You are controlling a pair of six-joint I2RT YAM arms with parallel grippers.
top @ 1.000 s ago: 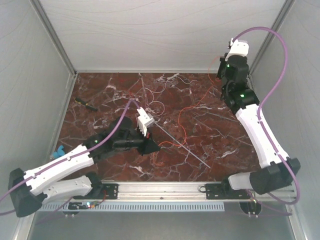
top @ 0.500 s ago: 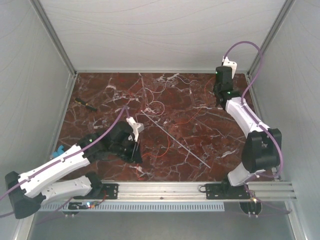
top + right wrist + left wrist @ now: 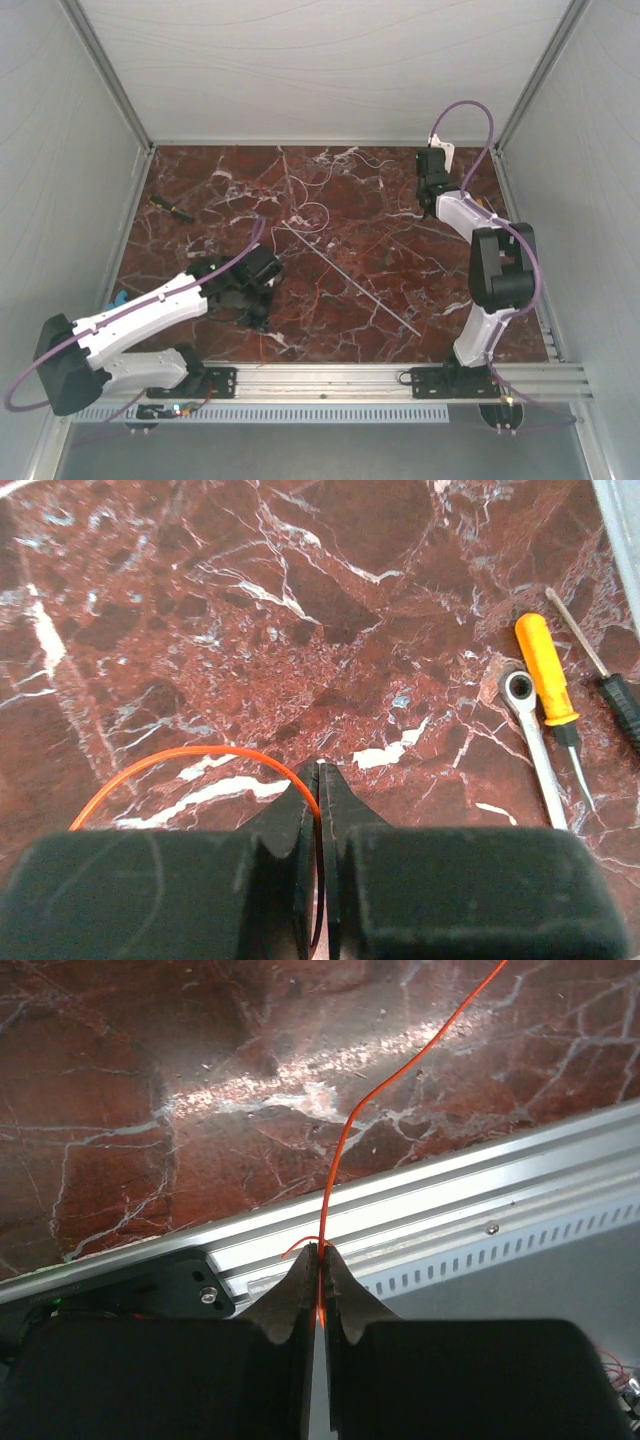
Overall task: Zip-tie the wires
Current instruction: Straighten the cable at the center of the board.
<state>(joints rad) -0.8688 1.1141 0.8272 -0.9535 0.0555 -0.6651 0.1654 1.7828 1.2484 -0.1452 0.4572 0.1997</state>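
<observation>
A thin red-orange wire [image 3: 345, 1140] runs across the marble and ends pinched between my left gripper's [image 3: 322, 1252] shut jaws, above the near aluminium rail. Another stretch of red-orange wire [image 3: 170, 755] curves in from the left into my right gripper's [image 3: 320, 768] shut jaws. From above, the left gripper [image 3: 262, 318] sits low at the near left and the right gripper [image 3: 430, 200] at the far right. A white wire [image 3: 315, 213] lies in a loop mid-table. The zip tie [image 3: 350, 280] lies straight and diagonal between the arms, untouched.
An orange-handled screwdriver [image 3: 545, 675], a small wrench [image 3: 528, 725] and a dark-handled screwdriver [image 3: 605, 675] lie together on the marble. A dark tool [image 3: 172, 208] rests at the far left and a blue object [image 3: 118, 300] by the left wall. The aluminium rail [image 3: 480, 1205] borders the near edge.
The left arm drew back toward the near left with the orange wire. The right arm folded in and its gripper came down at the far right. The zip tie stayed put.
</observation>
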